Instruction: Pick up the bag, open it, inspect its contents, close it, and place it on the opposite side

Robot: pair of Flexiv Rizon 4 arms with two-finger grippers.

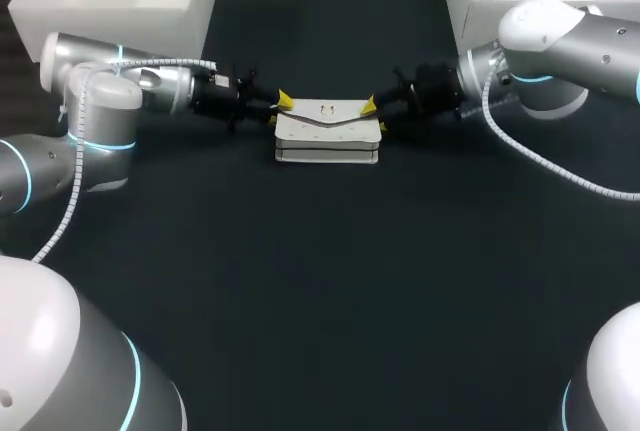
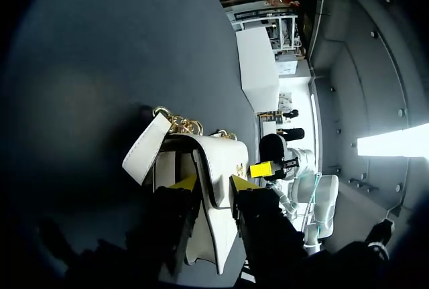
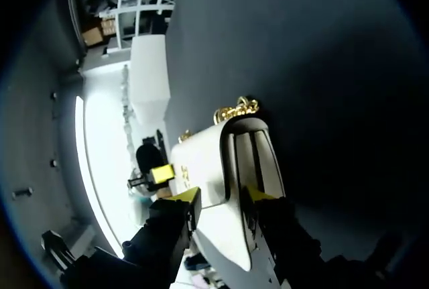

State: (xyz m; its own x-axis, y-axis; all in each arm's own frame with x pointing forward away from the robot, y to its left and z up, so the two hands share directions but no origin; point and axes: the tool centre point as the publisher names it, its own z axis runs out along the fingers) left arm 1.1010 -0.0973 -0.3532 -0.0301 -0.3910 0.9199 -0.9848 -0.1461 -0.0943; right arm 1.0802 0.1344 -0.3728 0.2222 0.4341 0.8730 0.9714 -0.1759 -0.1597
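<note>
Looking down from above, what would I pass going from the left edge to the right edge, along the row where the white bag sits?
In order: left arm → left pincer → white bag → right pincer → right arm.

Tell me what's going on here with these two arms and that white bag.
Both arms are working on the white bag, which sits on the dark table between them. The left gripper holds one end of the flap and the right gripper holds the other, fingers closed on it from both sides. The flap is down over the body, so the bag is closed. Its contents don't show.
</note>
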